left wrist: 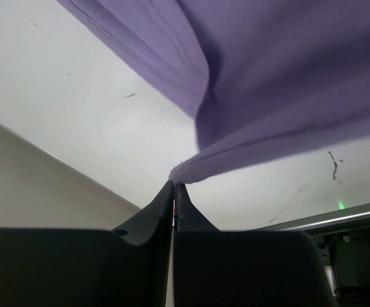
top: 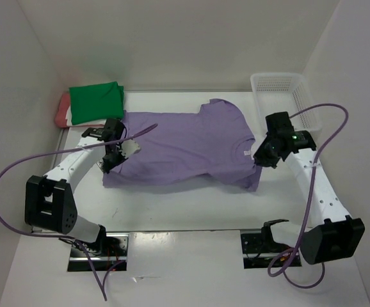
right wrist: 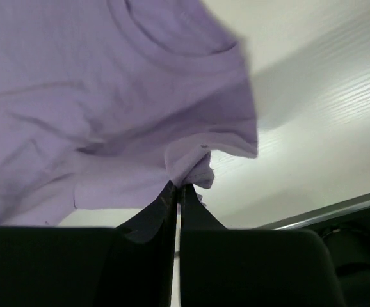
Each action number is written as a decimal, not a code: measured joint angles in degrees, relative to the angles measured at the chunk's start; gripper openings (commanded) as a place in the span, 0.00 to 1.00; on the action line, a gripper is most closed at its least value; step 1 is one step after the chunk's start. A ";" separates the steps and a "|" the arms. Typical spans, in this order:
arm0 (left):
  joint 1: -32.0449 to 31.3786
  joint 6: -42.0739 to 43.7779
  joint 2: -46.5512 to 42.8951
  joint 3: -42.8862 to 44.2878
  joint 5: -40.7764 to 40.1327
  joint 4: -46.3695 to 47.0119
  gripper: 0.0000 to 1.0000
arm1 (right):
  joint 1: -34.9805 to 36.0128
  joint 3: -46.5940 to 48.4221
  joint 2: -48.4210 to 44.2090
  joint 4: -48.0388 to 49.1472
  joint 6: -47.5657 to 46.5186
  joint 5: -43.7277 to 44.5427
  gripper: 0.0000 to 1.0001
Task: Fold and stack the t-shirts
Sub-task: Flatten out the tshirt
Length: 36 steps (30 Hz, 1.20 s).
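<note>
A lavender-purple t-shirt [top: 185, 150] lies spread across the middle of the table, collar to the right. My left gripper [top: 110, 164] is shut on its hem corner at the left; in the left wrist view the fingertips [left wrist: 174, 184] pinch a fold of the purple cloth [left wrist: 268, 83], which rises from them. My right gripper [top: 260, 158] is shut on the shirt near the lower sleeve, and its tips [right wrist: 177, 185] clamp a bunched bit of the cloth [right wrist: 108, 89] below the collar. At the back left a folded green t-shirt [top: 95, 99] lies on a cream-white one [top: 86, 121] and a salmon-red one [top: 62, 110].
A white mesh basket [top: 281, 89] stands at the back right corner, just behind the right arm. White walls close in the table on the left, back and right. Purple cables loop off both arms.
</note>
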 measured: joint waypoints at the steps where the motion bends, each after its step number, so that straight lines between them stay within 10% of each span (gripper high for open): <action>1: -0.04 -0.02 0.15 -0.02 0.20 -0.35 0.00 | -1.49 0.66 -0.57 -0.20 -0.76 0.35 0.00; 11: -0.17 0.17 3.76 2.69 2.29 -4.83 0.00 | -5.53 2.89 -0.15 -4.72 -6.84 -2.78 0.00; 18: 0.74 -6.82 35.47 68.98 4.50 -0.98 0.00 | -6.97 71.14 48.37 -4.22 -10.84 0.42 0.00; 23: 1.18 -8.46 38.38 106.62 6.27 1.86 0.00 | -8.61 97.59 52.76 -1.46 -11.78 1.29 0.00; 30: 2.12 -6.01 36.52 116.89 11.74 -5.11 0.00 | -10.03 91.86 34.38 1.11 -12.90 1.53 0.00; 36: 6.49 -3.48 40.98 103.30 19.06 -15.67 0.00 | -8.37 59.87 23.80 4.39 -14.86 1.20 0.00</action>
